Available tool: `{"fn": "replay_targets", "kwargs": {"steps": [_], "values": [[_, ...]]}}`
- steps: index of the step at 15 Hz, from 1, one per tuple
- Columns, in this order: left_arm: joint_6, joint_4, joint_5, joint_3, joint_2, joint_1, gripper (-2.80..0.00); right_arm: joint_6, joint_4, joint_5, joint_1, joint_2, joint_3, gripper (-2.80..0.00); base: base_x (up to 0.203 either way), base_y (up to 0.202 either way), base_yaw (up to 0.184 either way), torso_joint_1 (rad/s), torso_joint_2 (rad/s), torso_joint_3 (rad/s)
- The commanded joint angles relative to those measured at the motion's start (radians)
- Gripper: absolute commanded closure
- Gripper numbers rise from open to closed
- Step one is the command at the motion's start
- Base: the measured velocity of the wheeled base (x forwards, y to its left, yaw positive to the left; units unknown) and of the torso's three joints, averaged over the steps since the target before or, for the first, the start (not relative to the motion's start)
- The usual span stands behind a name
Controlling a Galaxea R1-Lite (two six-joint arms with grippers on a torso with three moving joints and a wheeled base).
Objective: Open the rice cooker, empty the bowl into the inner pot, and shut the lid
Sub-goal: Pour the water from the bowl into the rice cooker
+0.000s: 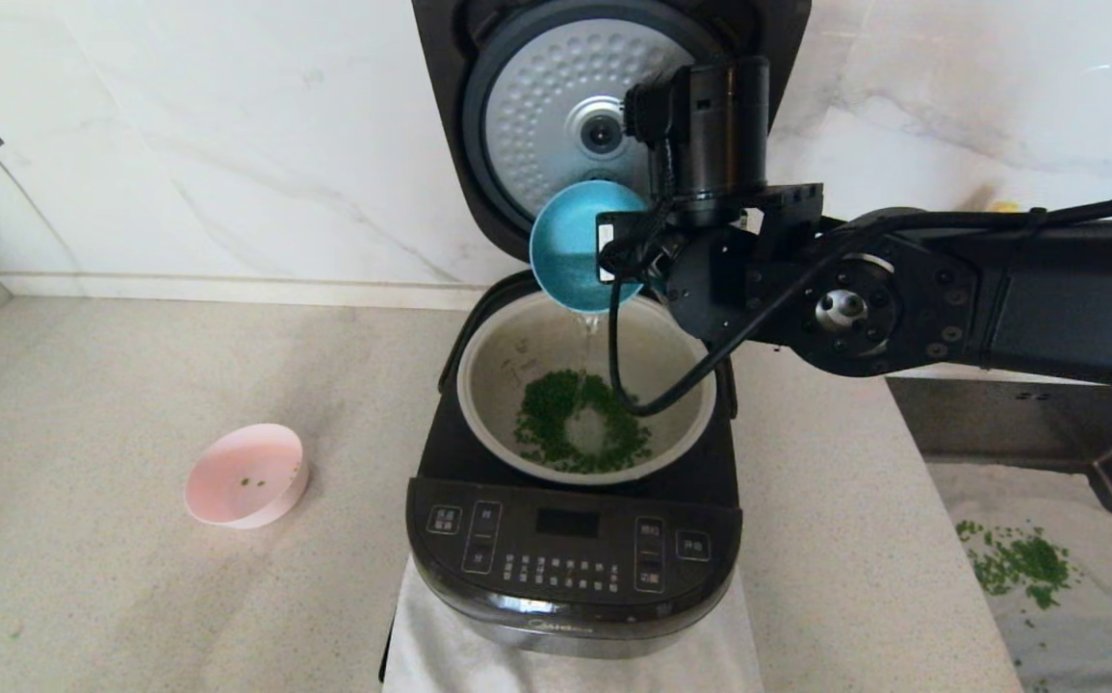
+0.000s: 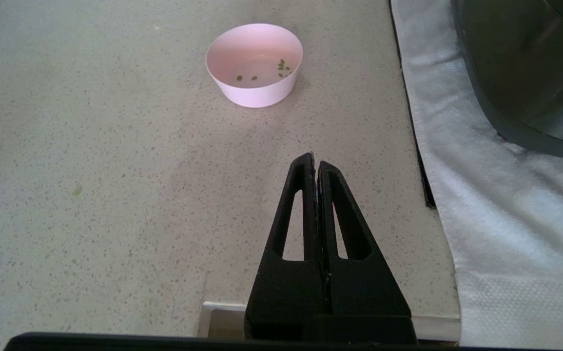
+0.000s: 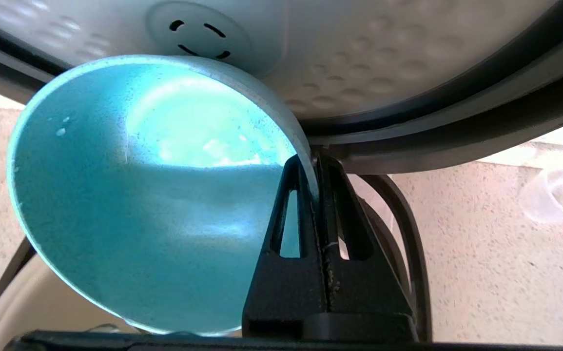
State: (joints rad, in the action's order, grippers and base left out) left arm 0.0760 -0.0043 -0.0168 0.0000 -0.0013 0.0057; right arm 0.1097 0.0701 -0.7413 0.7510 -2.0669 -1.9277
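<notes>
Right gripper [image 3: 316, 168], clamped on the tilted blue bowl [image 1: 575, 241] rim above the inner pot [image 1: 493, 380] of the open rice cooker [image 1: 570, 553] at bench centre, should hold steady until water stops; left gripper [image 2: 315, 163] closed, parked.

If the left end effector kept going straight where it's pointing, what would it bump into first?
Probably the pink bowl. The shut left end effector aims roughly at it across bare counter, though it may touch the counter first.
</notes>
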Motion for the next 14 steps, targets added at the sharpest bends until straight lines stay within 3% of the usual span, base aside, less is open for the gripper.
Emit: {"fn": "replay_targets", "kwargs": {"steps": [1, 9, 14], "values": [[0.001, 0.000, 0.000, 0.008, 0.001, 0.000, 0.00, 0.002, 0.010, -0.004, -0.002, -0.012, 0.006, 0.00, 0.000, 0.000, 0.000, 0.000, 0.00, 0.000], [0.001, 0.000, 0.000, 0.008, 0.001, 0.000, 0.00, -0.022, 0.109, -0.039, 0.001, 0.006, 0.062, 0.00, 0.000, 0.000, 0.000, 0.000, 0.00, 0.000], [0.001, 0.000, 0.000, 0.008, 0.001, 0.000, 0.00, -0.160, 0.403, -0.044, 0.003, 0.013, 0.184, 0.00, 0.000, 0.000, 0.000, 0.000, 0.00, 0.000]]}}
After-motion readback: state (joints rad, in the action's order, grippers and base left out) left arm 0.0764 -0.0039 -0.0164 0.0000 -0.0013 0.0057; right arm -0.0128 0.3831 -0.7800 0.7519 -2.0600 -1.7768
